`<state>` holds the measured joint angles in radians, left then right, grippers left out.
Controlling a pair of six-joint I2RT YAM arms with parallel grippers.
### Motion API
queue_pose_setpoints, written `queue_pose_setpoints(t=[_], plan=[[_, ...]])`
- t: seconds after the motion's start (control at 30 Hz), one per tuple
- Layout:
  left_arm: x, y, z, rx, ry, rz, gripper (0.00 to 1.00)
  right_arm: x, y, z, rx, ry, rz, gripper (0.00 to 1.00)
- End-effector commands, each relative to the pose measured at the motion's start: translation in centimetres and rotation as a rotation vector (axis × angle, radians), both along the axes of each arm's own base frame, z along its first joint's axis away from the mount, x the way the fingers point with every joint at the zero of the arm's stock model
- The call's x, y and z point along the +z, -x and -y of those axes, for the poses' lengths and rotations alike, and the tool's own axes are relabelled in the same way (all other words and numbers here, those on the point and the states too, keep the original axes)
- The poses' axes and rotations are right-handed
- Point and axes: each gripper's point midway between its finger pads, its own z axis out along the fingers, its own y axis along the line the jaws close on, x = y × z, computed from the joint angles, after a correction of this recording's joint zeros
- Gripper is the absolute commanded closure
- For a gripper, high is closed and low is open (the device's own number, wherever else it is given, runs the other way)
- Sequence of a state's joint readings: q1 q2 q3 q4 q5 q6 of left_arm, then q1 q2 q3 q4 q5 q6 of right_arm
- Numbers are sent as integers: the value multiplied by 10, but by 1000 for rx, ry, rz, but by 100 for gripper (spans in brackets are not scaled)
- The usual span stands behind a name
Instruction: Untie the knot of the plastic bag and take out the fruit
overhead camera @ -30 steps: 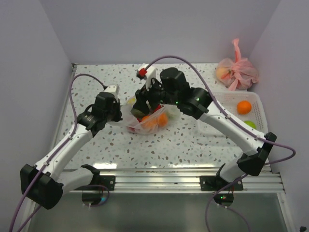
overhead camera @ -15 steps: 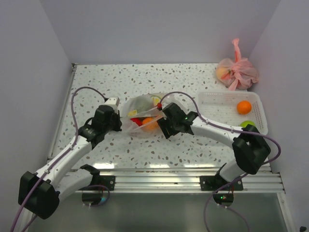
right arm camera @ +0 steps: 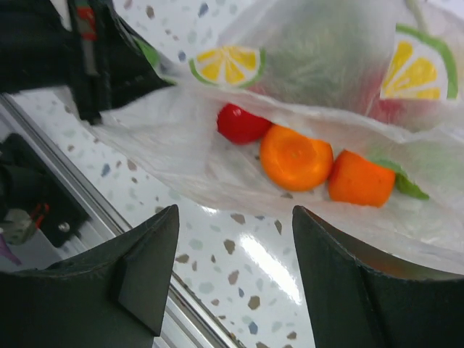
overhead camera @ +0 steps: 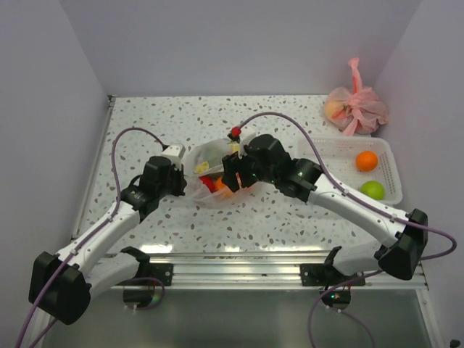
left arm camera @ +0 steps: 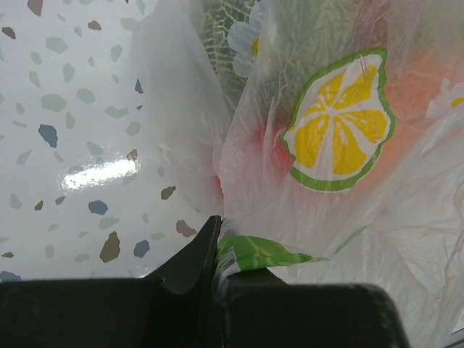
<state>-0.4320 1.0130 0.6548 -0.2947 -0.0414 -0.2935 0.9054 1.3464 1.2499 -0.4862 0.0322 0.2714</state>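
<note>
The plastic bag (overhead camera: 205, 158) lies mid-table, clear with lemon and flower prints. No tied knot shows; its mouth gapes in the right wrist view (right arm camera: 217, 156). Inside are a red fruit (right arm camera: 241, 123), two orange fruits (right arm camera: 296, 157), a green one (right arm camera: 403, 187) and a large dull green lumpy one (right arm camera: 319, 54). My left gripper (overhead camera: 183, 183) is shut on the bag's left edge; its jaws pinch green-printed plastic (left arm camera: 250, 254). My right gripper (overhead camera: 230, 174) is open and empty (right arm camera: 235, 212), well above the table in front of the bag's mouth.
A white tray (overhead camera: 326, 152) at the right holds an orange (overhead camera: 367, 161) and a green fruit (overhead camera: 373, 190). A tied pink bag (overhead camera: 355, 107) of fruit sits in the back right corner. Walls close in on three sides; a metal rail runs along the near edge.
My right gripper came down from above the bag, swung low to its right side, and now sits open at the bag's mouth. The bag spread flatter. My left gripper kept its hold.
</note>
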Motion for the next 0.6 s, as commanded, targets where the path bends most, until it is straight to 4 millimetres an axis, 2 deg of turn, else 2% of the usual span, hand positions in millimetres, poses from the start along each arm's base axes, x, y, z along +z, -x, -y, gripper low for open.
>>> queue_pose_setpoints(t=[0.0, 0.03, 0.17, 0.2, 0.3, 0.33, 0.4, 0.43, 0.57], plan=[[25, -17, 6, -15, 29, 108, 100, 34, -2, -23, 22, -117, 7, 32], [26, -17, 5, -11, 27, 111, 100, 42, -5, -29, 24, -141, 21, 33], [28, -16, -1, 8, 14, 127, 100, 14, -25, -42, -12, -99, 19, 35], [28, -15, -2, 12, 13, 131, 100, 1, -34, -45, -41, -79, 27, 36], [26, -12, -4, 19, 17, 126, 100, -56, -37, -41, -63, 30, -34, 38], [25, -10, -5, 24, 17, 124, 100, -76, -30, -35, -63, 77, -78, 38], [26, -10, -7, 37, 17, 127, 100, -98, -20, -26, -62, 118, -137, 38], [27, -9, -8, 42, 20, 131, 100, -114, -6, -16, -45, 154, -185, 37], [28, -9, -9, 51, 27, 134, 100, -144, 26, 12, 5, 286, -255, 30]])
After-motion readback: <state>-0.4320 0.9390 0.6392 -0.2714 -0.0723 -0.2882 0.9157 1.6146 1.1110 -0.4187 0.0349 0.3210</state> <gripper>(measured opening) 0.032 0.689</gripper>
